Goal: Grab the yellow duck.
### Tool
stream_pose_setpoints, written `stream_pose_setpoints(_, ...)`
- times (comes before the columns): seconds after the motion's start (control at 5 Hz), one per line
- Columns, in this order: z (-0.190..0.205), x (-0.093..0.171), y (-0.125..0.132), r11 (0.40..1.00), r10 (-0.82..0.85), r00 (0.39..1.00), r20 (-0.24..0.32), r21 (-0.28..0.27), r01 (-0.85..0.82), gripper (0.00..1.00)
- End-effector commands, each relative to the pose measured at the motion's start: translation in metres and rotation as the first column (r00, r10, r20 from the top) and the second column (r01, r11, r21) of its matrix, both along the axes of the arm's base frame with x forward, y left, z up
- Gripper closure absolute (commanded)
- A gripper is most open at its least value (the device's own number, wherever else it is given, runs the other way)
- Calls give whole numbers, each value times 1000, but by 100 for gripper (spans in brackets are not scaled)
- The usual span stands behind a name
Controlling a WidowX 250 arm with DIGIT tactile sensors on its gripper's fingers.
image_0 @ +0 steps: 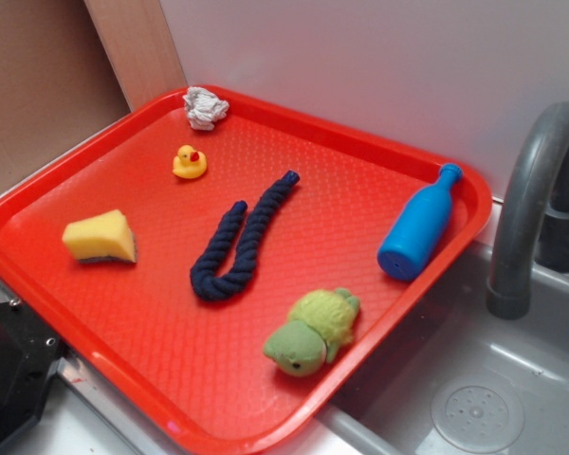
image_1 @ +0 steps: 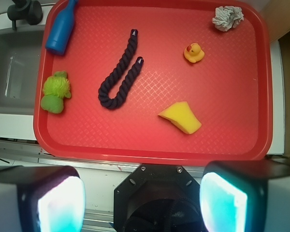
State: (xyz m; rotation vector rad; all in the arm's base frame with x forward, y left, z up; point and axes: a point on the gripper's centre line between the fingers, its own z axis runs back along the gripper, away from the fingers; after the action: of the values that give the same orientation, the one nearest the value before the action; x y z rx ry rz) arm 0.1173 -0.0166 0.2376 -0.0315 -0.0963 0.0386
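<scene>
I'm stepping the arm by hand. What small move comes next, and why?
Probably move the open gripper forward and slightly right, toward the duck. The gripper sits back off the tray, holding nothing, and the sponge lies between, so stay high.

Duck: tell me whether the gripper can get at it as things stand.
Probably yes. The duck stands alone on the tray, clear of the sponge, rope and crumpled wad. The open gripper holds nothing.

red tray (image_0: pixel 95 180) | duck (image_0: pixel 189 163), sponge (image_0: pixel 100 237), rope (image_0: pixel 239 252), turtle (image_0: pixel 311 333), bottle (image_0: pixel 417 226), wad (image_0: pixel 205 107)
</scene>
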Motion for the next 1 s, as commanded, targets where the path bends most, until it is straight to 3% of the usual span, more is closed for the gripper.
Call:
stream_pose_setpoints(0.0, 0, 0, 0, 1000, 0, 1000, 0, 0, 0, 0)
stream_pose_setpoints(0.2, -4, 28, -5, 997, 78, 993, 88, 0, -79, 0)
stream_pose_setpoints(0.4, -11, 66, 7, 986, 159, 971, 176, 20, -165, 0)
stream_pose_setpoints(0.6, -27, 96, 23, 978, 190, 957, 219, 41, -203, 0)
stream_pose_setpoints(0.8, -69, 124, 54, 962, 200, 949, 242, 136, -237, 0)
